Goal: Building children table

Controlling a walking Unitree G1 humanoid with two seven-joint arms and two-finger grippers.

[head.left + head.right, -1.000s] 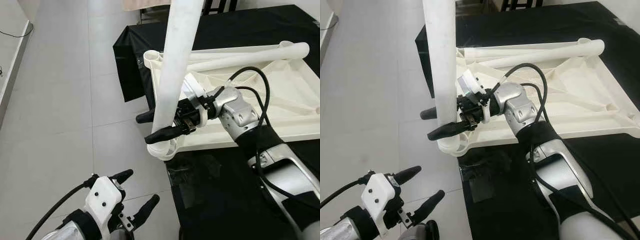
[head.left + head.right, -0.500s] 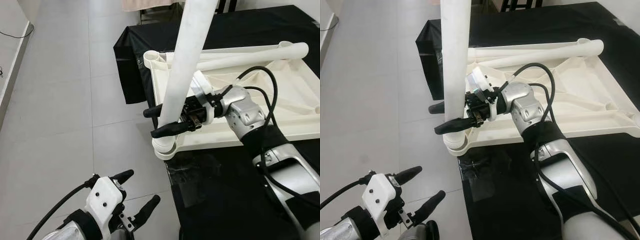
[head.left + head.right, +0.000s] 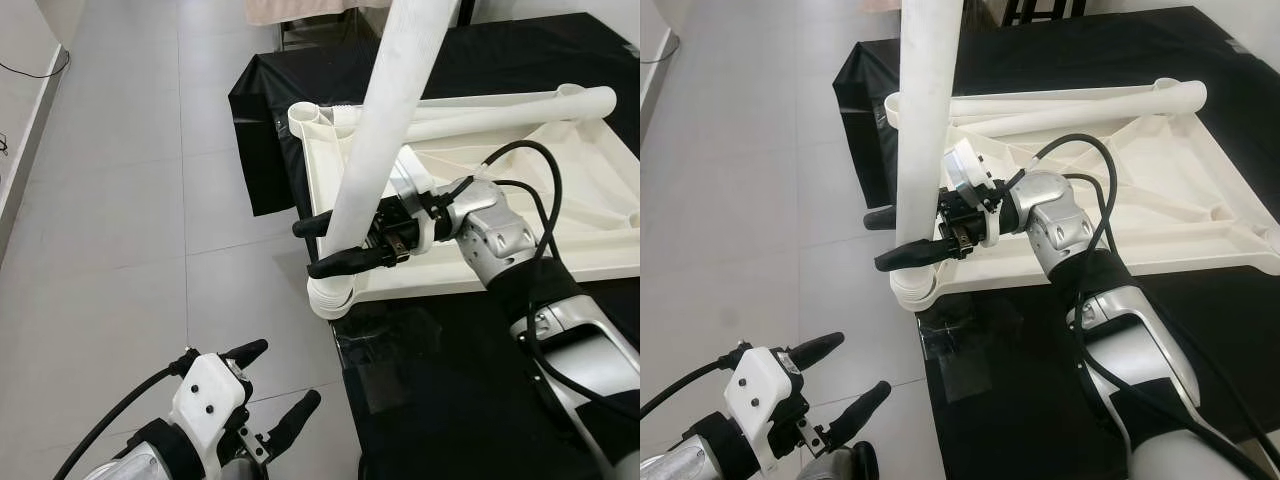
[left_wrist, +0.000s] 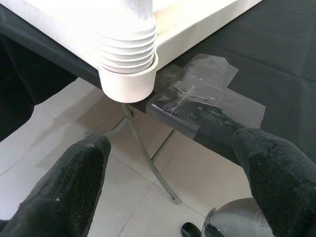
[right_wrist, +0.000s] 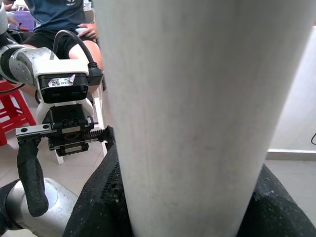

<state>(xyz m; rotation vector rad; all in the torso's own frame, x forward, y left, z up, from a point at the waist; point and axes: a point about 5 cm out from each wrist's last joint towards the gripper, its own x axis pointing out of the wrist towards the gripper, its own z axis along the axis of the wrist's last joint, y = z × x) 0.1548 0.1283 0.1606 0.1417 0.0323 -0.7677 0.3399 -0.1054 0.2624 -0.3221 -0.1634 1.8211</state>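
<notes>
A white table top lies upside down on a black-covered table. A long white table leg stands in the top's near-left corner socket, leaning with its upper end to the right. My right gripper is shut around this leg just above the socket; the leg sits between its black fingers in the right wrist view. The leg's ribbed end sits in the socket. My left gripper hangs open low over the floor, below and left of that corner.
A second white leg lies along the far rim of the table top. A clear tape patch marks the black cloth near the corner. Grey tiled floor spreads to the left. A seated person and a red stool are behind me.
The held leg's upper end has swung to the right, so it leans more. My right gripper shifted slightly right with it. The left gripper has stayed put.
</notes>
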